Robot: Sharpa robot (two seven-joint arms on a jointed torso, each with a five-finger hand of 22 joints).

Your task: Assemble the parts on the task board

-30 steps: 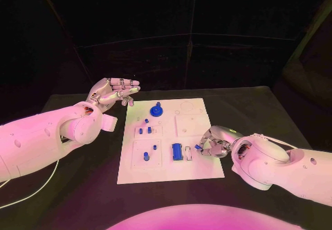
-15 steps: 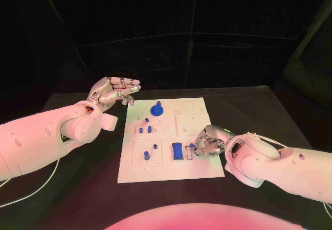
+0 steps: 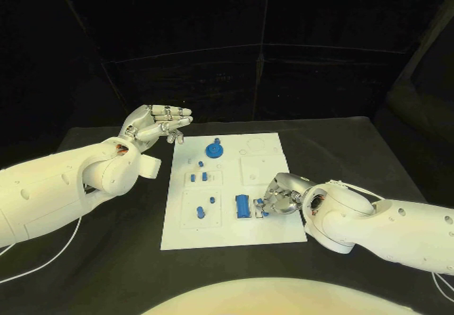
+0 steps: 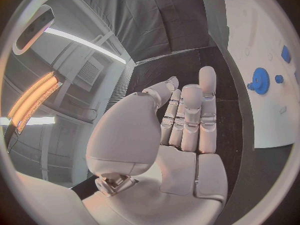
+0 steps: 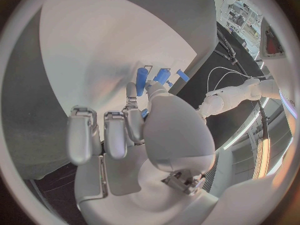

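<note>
White rectangular task board (image 3: pixel 269 231) lies mid black tabletop (image 3: pixel 104 262), long axis running away from the robot.

Blue parts on it, head view:
- round blue gear-like disc w/ a knob (image 3: pixel 214 151) near the far end, lying flat.
- three small blue pegs (image 3: pixel 199 174) just nearer than the disc, left half of the board; too small to tell upright or lying.
- short blue oblong piece (image 3: pixel 201 211) in the near-left square recess, standing upright; a tiny blue bit (image 3: pixel 212 199) just beyond it.
- long blue bar (image 3: pixel 242 207) in the near-right area, long axis parallel to the board's long edge, ends pointing toward and away from the robot.

Right hand (image 3: pixel 281 195) is over the board's near-right part, just beside the blue bar, fingers curled down; a small blue piece (image 3: pixel 263 203) shows at its fingertips. Right wrist view: thumb and a finger meet at blue pieces (image 5: pixel 149 79) on the white board, other fingers (image 5: pixel 80 135) bent in. Whether it actually grips the piece: can't tell.

Left hand (image 3: pixel 154 125) is raised off the board's far-left corner, well apart from the parts, over the tabletop. It's holding nothing; fingers (image 4: pixel 187 116) straight and close together in left wrist view, w/ the blue disc (image 4: pixel 260 80) seen off to the side on the board.
</note>
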